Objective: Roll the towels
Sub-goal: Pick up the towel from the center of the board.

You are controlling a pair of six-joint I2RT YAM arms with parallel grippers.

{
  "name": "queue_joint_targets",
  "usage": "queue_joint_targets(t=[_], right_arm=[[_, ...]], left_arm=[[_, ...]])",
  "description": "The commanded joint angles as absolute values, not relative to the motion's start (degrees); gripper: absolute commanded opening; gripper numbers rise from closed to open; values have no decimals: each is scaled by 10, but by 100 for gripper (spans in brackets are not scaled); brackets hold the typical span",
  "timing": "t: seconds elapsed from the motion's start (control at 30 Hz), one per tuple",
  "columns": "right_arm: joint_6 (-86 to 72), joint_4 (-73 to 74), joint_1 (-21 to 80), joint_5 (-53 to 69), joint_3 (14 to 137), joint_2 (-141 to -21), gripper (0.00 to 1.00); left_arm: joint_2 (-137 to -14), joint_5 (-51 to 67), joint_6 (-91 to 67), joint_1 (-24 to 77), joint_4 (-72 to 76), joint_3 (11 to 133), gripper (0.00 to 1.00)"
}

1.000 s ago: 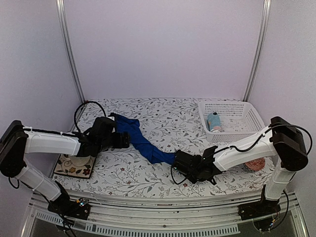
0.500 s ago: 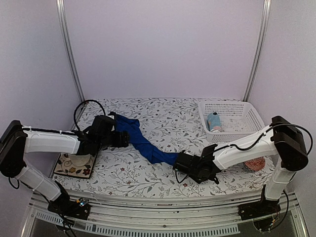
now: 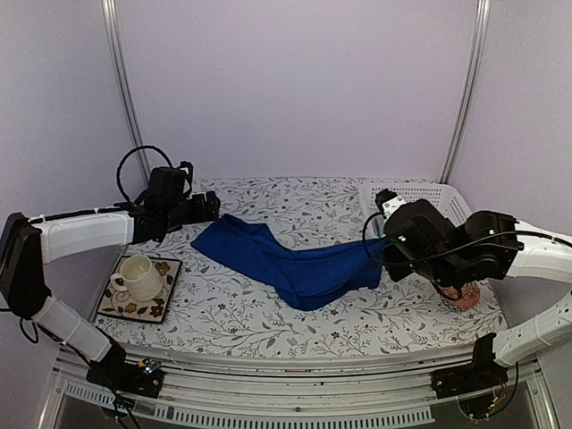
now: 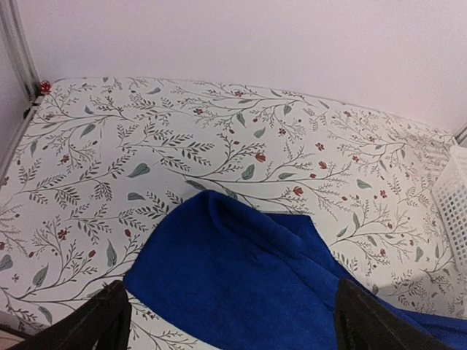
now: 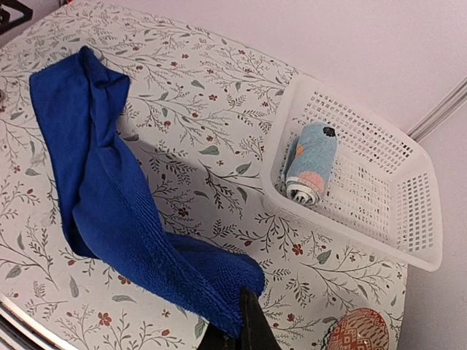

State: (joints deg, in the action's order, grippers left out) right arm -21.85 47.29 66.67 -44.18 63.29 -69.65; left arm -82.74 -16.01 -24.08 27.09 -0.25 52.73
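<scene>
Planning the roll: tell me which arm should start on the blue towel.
Right: the right gripper is shut on the blue towel's end; the left gripper hangs open near the other end.

From above, I find the basket (image 3: 433, 189) and ball (image 3: 466, 297) largely masked by the right arm (image 3: 465, 255). The blue towel (image 4: 241, 284) runs off the left wrist view's bottom; the right wrist view crops the ball.

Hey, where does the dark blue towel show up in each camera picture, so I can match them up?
Top external: the blue towel lies across the middle, running from centre-left to centre-right.
Left wrist: the towel fills the lower middle.
Right wrist: the towel runs from upper left down to bottom centre.
Shared landmark: the white basket, far right in top external, right edge in left wrist, right half in right wrist.
</scene>
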Motion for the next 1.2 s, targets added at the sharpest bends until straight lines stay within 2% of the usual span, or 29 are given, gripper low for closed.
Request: queue_joint_targets(t=[0.0,0.1,0.43,0.6,0.8,1.17], right_arm=[[-208,464,663,-422,645,-624,3],[-204,460,663,-395,642,-598,3],[-203,439,663,-377,611,-595,4],[-189,420,661,-376,608,-602,5],[-178,404,659,-378,605,-600,5],[-169,397,657,-379,603,-571,5]], left_arm=[[-898,-86,-239,247,-1,558,97],[-941,-32,-263,244,10,566,97],[-1017,134,-371,247,179,536,97],[-1062,136,-369,251,151,573,97],[-1083,118,-372,256,133,564,97],[-1052,61,-398,300,118,470,97]])
